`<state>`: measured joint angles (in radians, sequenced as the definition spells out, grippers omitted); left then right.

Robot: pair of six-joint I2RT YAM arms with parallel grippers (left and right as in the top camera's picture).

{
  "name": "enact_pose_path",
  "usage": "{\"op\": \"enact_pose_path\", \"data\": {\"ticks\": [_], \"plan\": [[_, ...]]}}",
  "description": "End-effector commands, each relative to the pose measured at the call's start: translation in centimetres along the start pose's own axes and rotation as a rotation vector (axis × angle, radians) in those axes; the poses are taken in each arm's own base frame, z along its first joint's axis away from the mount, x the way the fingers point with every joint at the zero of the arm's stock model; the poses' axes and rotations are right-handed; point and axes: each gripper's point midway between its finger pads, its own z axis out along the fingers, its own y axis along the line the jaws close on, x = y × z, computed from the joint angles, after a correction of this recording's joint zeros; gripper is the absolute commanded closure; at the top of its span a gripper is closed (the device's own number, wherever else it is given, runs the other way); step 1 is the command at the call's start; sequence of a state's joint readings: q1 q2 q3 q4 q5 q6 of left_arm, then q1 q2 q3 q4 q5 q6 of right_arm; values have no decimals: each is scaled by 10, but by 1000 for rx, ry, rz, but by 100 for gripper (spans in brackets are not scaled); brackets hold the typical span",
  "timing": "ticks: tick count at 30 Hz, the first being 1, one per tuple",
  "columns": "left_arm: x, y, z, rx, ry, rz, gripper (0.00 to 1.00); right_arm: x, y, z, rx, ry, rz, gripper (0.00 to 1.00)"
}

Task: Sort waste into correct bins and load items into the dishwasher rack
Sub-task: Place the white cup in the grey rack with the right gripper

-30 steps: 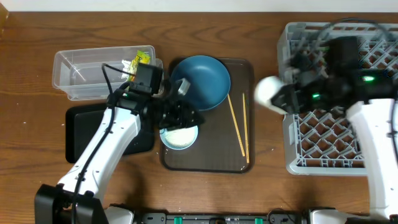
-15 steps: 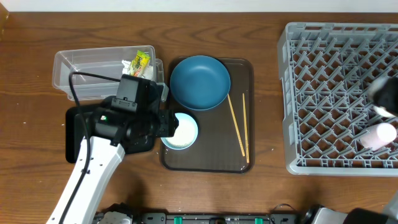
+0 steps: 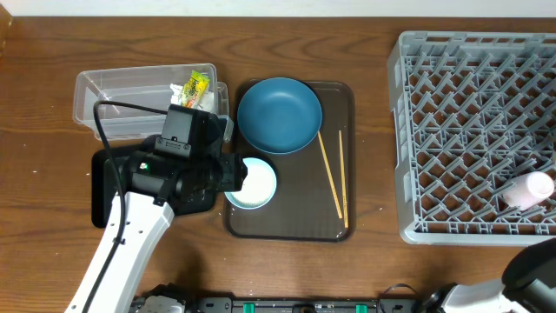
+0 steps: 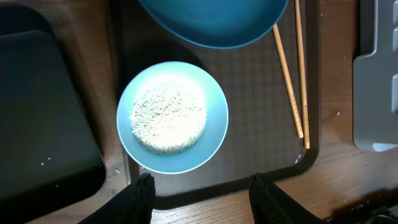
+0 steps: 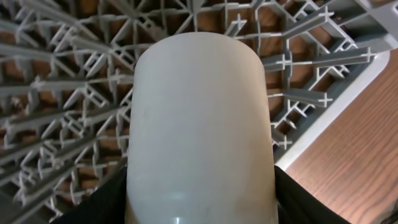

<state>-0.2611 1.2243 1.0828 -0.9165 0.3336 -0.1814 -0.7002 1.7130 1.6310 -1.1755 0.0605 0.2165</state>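
Brown wood-grain table [image 3: 365, 269], even light

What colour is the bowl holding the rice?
Light blue; the bowl shows best in the left wrist view.

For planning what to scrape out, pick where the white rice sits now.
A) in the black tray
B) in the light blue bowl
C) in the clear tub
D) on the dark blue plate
B: the left wrist view shows the rice heaped in the middle of the light blue bowl, which stands on the brown tray.
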Motion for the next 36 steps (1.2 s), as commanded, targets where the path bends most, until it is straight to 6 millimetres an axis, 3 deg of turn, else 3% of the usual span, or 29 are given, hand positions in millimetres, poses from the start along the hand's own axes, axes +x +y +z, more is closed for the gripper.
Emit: {"op": "enact_pose_path", "data": {"ticks": [1, 5, 6, 10, 11, 18, 25, 27, 29, 30, 36], "plan": [[-2, 1, -3, -9, -8, 17, 48, -6, -2, 11, 5, 12, 55, 96], [-3, 0, -3, -8, -9, 17, 48, -3, 0, 29, 5, 61, 52, 84], [-3, 0, -3, -9, -9, 17, 48, -3, 0, 33, 7, 68, 52, 73], [-2, 1, -3, -9, -6, 16, 48, -7, 9, 40, -37, 64, 54, 4], [-2, 1, -3, -10, -6, 16, 48, -9, 13, 40, -62, 59, 56, 1], [-2, 1, -3, -10, -5, 16, 48, -22, 36, 14, -229, 32, 65, 1], [-2, 1, -3, -10, -6, 17, 48, -21, 58, -27, -329, -5, -21, 13], [-2, 1, -3, -10, -6, 17, 48, -14, 68, -39, -362, -7, -50, 19], [-2, 1, -3, -10, -5, 16, 48, -2, 86, -54, -422, -2, -118, 38], [-2, 1, -3, -10, -5, 16, 48, 7, 99, -62, -462, 7, -167, 41], [2, 8, -3, -50, 7, -6, 42, 68, 163, -86, -545, 86, -446, 36]]}}
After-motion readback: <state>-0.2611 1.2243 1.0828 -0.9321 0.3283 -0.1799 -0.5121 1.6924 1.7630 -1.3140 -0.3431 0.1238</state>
